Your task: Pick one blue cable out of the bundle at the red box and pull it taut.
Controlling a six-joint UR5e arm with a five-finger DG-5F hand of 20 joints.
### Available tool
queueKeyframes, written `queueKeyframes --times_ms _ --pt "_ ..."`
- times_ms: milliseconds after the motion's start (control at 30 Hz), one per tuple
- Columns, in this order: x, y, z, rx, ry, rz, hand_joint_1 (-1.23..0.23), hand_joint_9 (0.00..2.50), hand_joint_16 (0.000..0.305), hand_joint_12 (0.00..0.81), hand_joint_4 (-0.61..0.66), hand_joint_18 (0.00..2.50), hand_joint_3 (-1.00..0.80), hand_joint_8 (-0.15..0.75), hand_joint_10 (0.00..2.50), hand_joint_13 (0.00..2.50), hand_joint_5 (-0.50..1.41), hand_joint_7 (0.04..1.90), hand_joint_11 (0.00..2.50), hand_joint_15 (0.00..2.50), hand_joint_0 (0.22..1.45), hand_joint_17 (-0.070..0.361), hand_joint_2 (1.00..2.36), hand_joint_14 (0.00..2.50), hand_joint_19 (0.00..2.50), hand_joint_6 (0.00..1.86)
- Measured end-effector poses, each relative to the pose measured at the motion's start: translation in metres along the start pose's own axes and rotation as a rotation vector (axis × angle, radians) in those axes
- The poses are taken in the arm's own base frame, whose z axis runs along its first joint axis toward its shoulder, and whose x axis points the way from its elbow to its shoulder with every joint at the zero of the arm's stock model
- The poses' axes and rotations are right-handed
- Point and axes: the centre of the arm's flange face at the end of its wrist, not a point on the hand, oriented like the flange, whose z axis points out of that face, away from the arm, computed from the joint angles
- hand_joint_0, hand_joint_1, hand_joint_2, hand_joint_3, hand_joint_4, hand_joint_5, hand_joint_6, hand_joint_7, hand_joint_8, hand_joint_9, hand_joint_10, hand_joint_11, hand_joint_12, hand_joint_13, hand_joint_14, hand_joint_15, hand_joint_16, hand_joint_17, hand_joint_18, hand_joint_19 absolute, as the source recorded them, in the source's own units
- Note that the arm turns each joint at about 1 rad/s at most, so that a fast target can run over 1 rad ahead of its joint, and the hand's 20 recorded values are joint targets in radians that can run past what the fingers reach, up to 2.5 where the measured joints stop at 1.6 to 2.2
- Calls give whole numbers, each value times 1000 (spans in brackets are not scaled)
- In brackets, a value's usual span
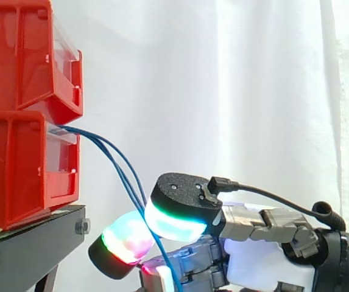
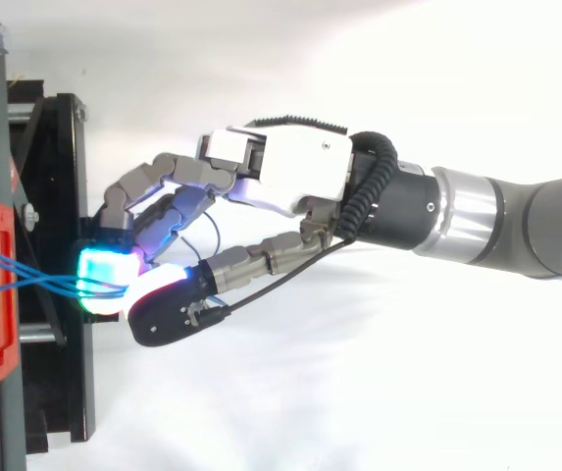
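Reaches in from the right edge of both views with the hand (image 2: 281, 172), fingers curled over and the glowing fingertips (image 2: 99, 275) pressed together on the blue cables (image 1: 131, 185). Cannot tell a pinch on one strand from a pinch on several (at least two seen running into it). Finds the cables leaving the front of the red box (image 1: 22, 170) at the left of the frame, arching out and down to the right, passing between the pads at lower centre of the side view and dropping out of the bottom edge. Meets them, in the top view, crossing one another just left of the cyan pad.

Judged for handling: light, limp and thin, probably smooth-jacketed and so inclined to slide through such thick pads, and likely to drag a neighbour along at the crossing. Best taken partway along the arc, with the strands spread a little apart, and pinched squarely between pad faces rather than hooked. Calls, to judge by the slack, for a steady pull away from the box and no great force.

For looks: slender and dark blue against the white curtain (image 1: 223, 91), hanging in a soft sagging curve, not yet taut. Completes the scene with a second red bin (image 1: 16, 55) stacked above and a black stand (image 1: 34, 234) beneath.
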Motion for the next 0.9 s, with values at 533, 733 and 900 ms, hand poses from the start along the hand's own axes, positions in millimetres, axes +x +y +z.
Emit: queueKeyframes --times_ms 533,733,900 --pt "-3 30 -4 74 14 -12 -778 1080 48 370 158 635 -122 352 7 930 -187 819 1268 605 661 109 1019 22 359 866" --pt "-5 46 -6 99 16 -20 -794 1082 48 371 149 637 -123 352 8 938 -187 801 1274 610 666 108 1020 22 356 866" --pt "-6 58 -9 128 18 -28 -860 1077 48 373 156 648 -153 351 7 945 -186 765 1286 622 682 108 1020 21 347 867"
